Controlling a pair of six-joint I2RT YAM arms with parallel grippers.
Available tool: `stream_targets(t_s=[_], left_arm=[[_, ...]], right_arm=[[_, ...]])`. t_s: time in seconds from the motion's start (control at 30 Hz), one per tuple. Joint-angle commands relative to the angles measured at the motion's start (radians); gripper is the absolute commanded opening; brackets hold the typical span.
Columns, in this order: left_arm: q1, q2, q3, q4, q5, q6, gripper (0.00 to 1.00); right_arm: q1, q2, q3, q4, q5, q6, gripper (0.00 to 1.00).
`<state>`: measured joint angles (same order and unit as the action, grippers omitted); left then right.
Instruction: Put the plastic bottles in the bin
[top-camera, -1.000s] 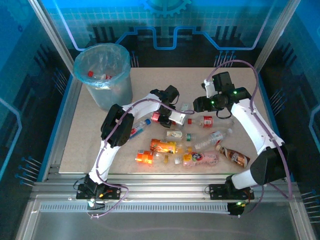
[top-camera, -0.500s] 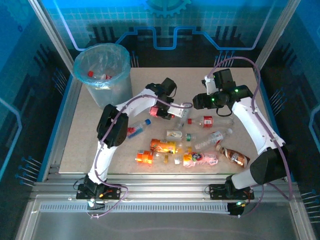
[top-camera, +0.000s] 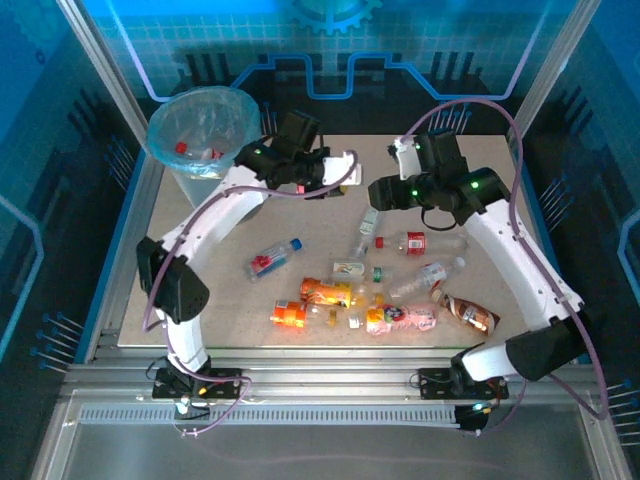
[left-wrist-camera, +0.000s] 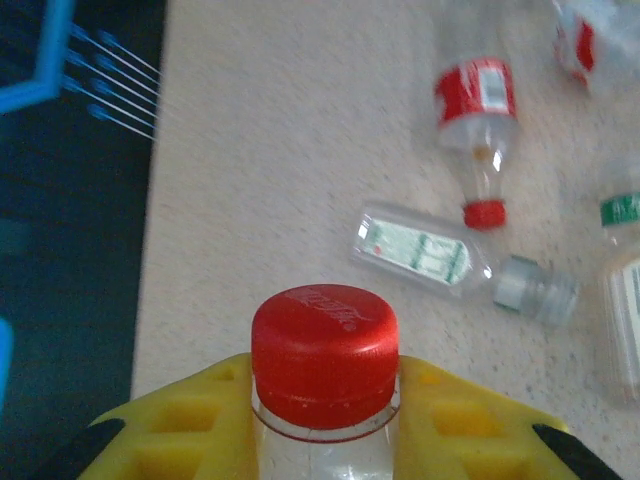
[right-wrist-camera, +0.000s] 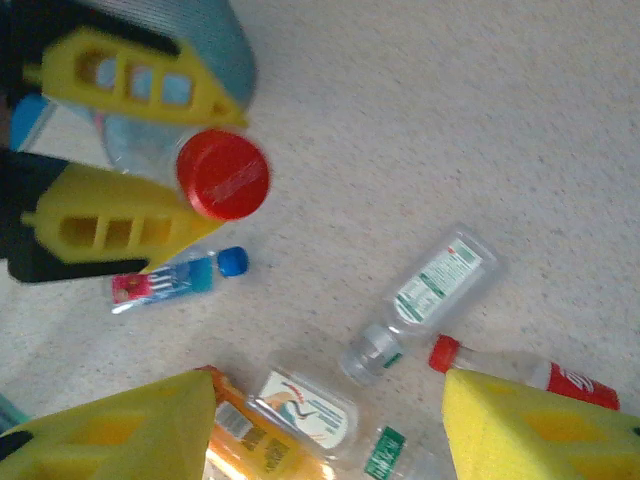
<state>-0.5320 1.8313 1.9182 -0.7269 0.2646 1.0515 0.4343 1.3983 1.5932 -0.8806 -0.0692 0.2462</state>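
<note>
One clear plastic bottle with red cap (left-wrist-camera: 324, 350) clamped in left gripper (top-camera: 318, 172), aloft near round pale-blue bag-lined bin (top-camera: 160, 125). Right gripper (top-camera: 383, 193) parted, empty, above other bottles (top-camera: 395, 318) scattered on beige table (top-camera: 200, 300).

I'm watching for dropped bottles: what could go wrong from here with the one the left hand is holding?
The left hand pinches the red-capped bottle near its cap, so the body may swing or slip free. The bottle is not over the bin yet; an early release would drop it on the table. The open right hand hovers close by, so the arms might bump.
</note>
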Motion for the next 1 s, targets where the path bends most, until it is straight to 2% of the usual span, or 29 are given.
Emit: stream_targets(t_s=[0.0, 0.17, 0.43, 0.57, 0.7, 0.97], left_arm=[[0.015, -0.096, -0.056, 0.156, 0.056, -0.191, 0.0], [0.041, -0.2, -0.125, 0.344, 0.028, -0.401, 0.0], [0.12, -0.272, -0.042, 0.454, -0.072, -0.759, 0.0], [0.187, -0.308, -0.008, 0.495, -0.131, -0.928, 0.0], [0.261, -0.332, -0.001, 0.522, -0.208, -1.003, 0.0], [0.482, -0.327, 0.015, 0.518, -0.208, -1.185, 0.0]], right_arm=[[0.064, -0.036, 0.051, 0.045, 0.068, 0.012, 0.63], [0.139, -0.03, 0.118, 0.082, 0.137, 0.01, 0.63], [0.25, 0.047, 0.3, 0.118, 0.178, -0.032, 0.63], [0.306, 0.134, 0.444, 0.12, 0.18, -0.067, 0.62], [0.364, 0.227, 0.585, 0.136, 0.171, -0.099, 0.62], [0.45, 0.488, 0.906, 0.17, 0.116, -0.129, 0.61]])
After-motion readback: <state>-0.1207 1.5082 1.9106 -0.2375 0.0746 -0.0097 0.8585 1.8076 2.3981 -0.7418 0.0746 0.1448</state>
